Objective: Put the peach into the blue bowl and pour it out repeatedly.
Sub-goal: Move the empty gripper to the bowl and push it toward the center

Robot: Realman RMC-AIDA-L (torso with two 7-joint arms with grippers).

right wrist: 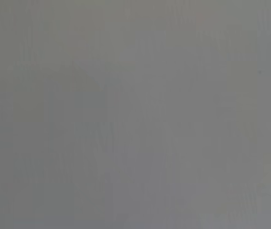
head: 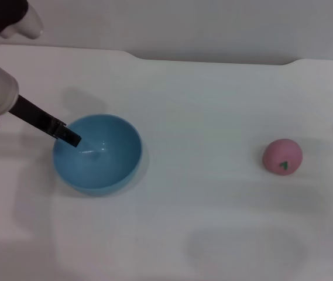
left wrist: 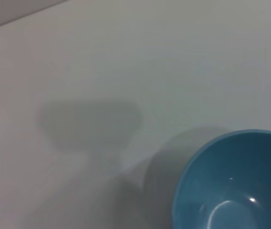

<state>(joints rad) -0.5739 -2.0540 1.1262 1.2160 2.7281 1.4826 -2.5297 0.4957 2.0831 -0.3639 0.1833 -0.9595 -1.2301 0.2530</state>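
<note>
The blue bowl point(head: 114, 153) stands upright and empty on the white table at the left. It also shows in the left wrist view point(left wrist: 198, 168). My left gripper point(head: 72, 140) reaches in from the upper left, and its black finger lies over the bowl's left rim, not gripping it. The pink peach point(head: 282, 157) lies on the table far to the right, apart from the bowl, its green leaf mark facing me. My right gripper is out of view, and the right wrist view shows only a plain grey surface.
The white table point(head: 201, 105) runs back to a wall edge, with a notch at the far rim. A faint shadow lies on the table near the front right.
</note>
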